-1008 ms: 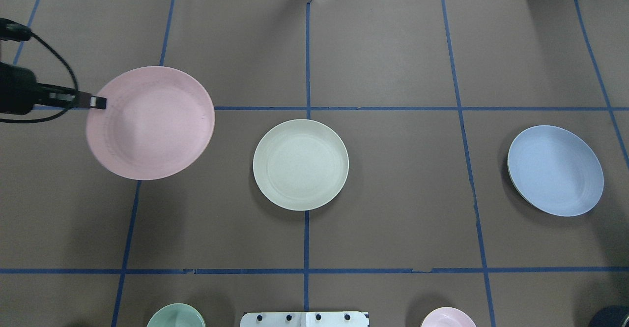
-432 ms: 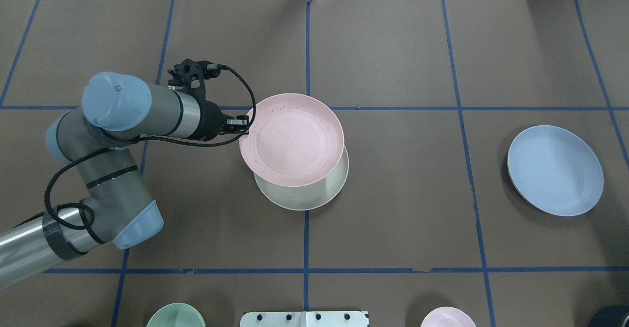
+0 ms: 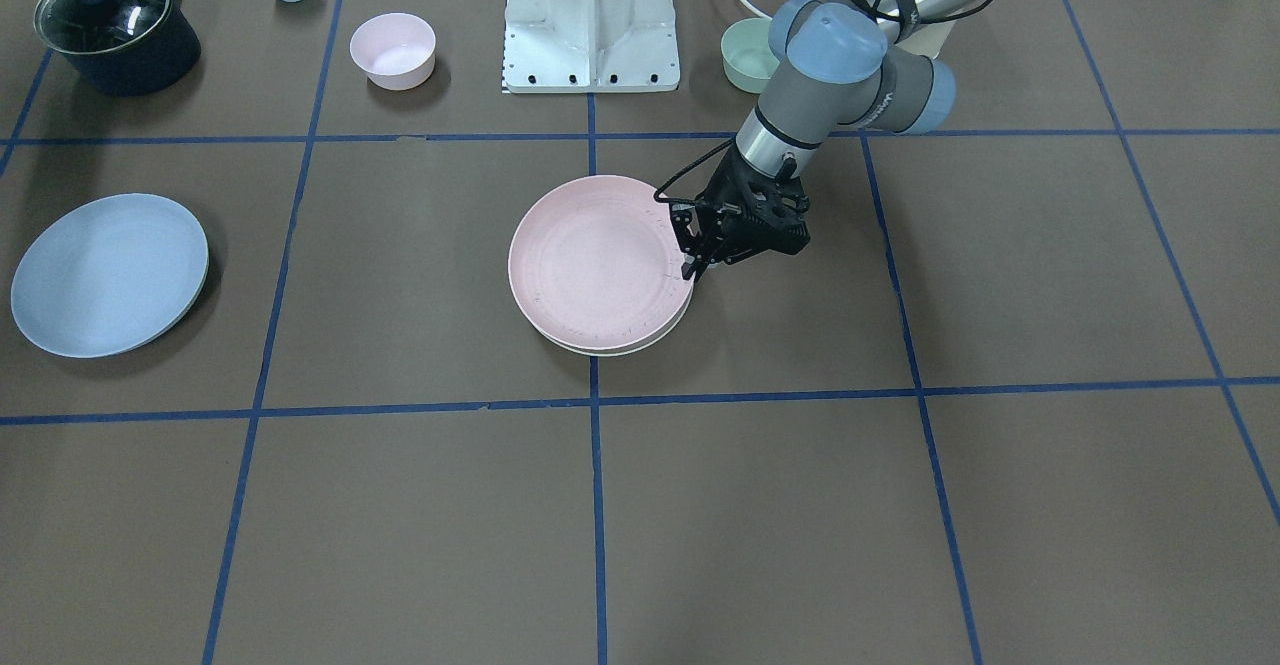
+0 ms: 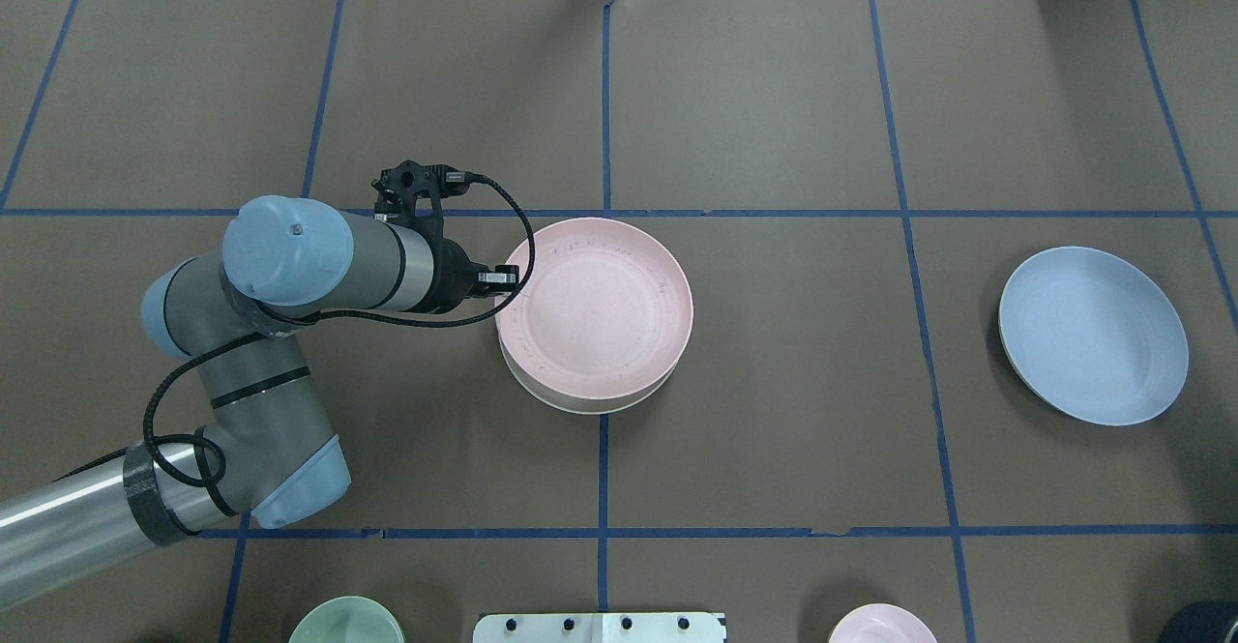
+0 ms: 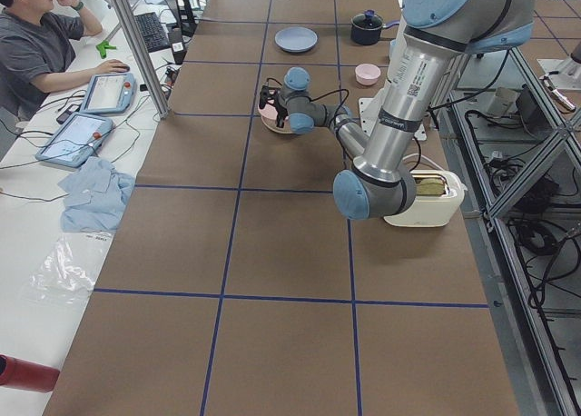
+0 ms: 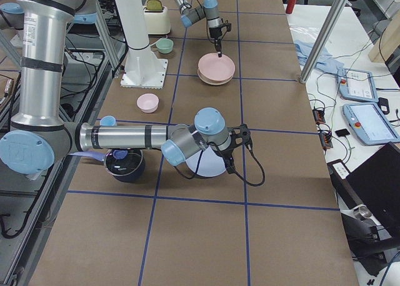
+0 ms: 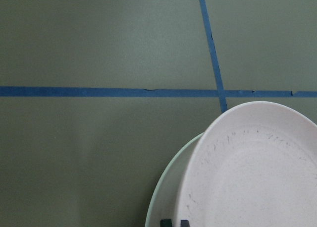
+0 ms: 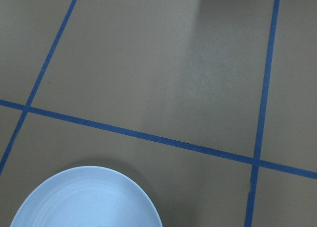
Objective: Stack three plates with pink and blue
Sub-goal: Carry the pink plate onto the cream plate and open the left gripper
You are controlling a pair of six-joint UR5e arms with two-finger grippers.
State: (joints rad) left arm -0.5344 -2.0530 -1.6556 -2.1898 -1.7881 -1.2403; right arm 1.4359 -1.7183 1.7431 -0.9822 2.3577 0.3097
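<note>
The robot's left arm [image 4: 253,401] comes in over the tabletop's near left corner, elbow sharply bent, and reaches toward the middle of the table. Its wrist turns down, so the left gripper [image 4: 503,280] hangs low over the surface with its fingers pinched on the rim of the pink plate [image 4: 600,309]. A black cable [image 4: 503,200] loops from the wrist back along the forearm. The right arm [image 6: 125,137] stretches out level, high above the right end of the tabletop, bent at the wrist. The right gripper [image 6: 236,140] shows only from the side, and whether its fingers are parted or closed cannot be made out.
</note>
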